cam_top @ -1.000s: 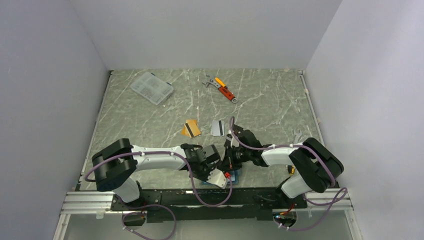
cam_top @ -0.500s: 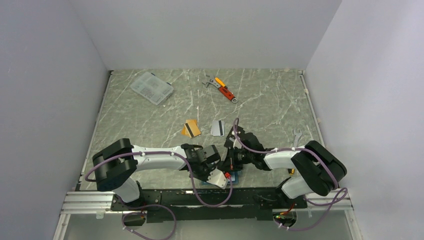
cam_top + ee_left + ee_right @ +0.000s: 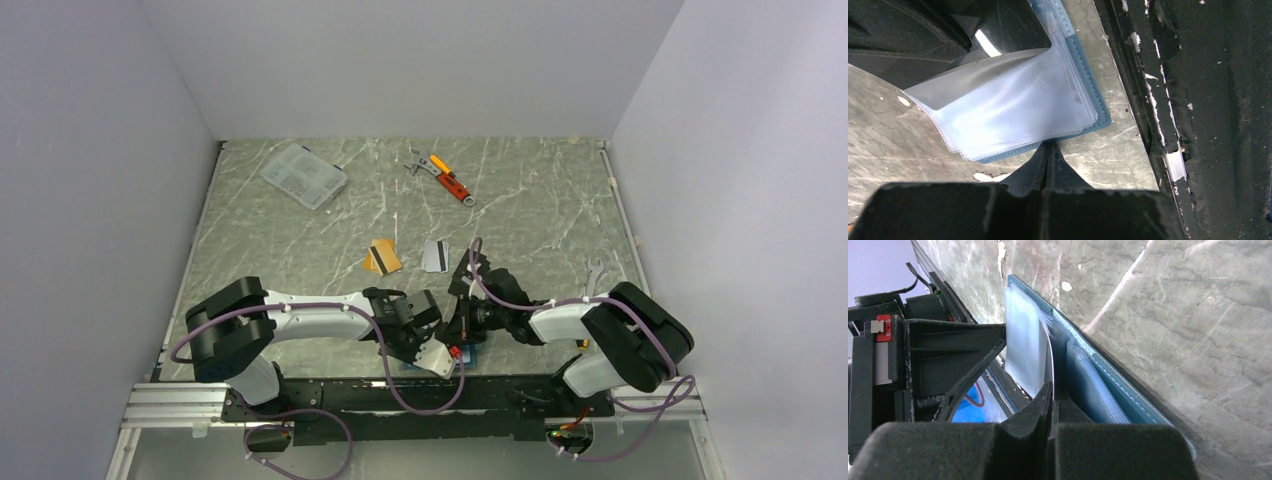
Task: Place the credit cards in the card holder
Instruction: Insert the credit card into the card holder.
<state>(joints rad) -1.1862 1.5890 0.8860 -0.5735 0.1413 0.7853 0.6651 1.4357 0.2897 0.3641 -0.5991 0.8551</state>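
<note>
The teal card holder lies open at the table's near edge, mostly hidden under both grippers. My left gripper is shut, its tips pressed against the left edge of the card holder, just below its clear sleeves. My right gripper is shut on one clear sleeve and holds it raised off the teal cover. An orange credit card and a silver-grey credit card lie flat on the table beyond the grippers, untouched.
At the back left is a clear plastic organiser box. An orange-red wrench lies at the back centre, and a small spanner by the right arm. The black base rail runs right beside the card holder.
The right arm's forearm has shifted slightly; both grippers stay shut at the card holder. The cards have not moved.
</note>
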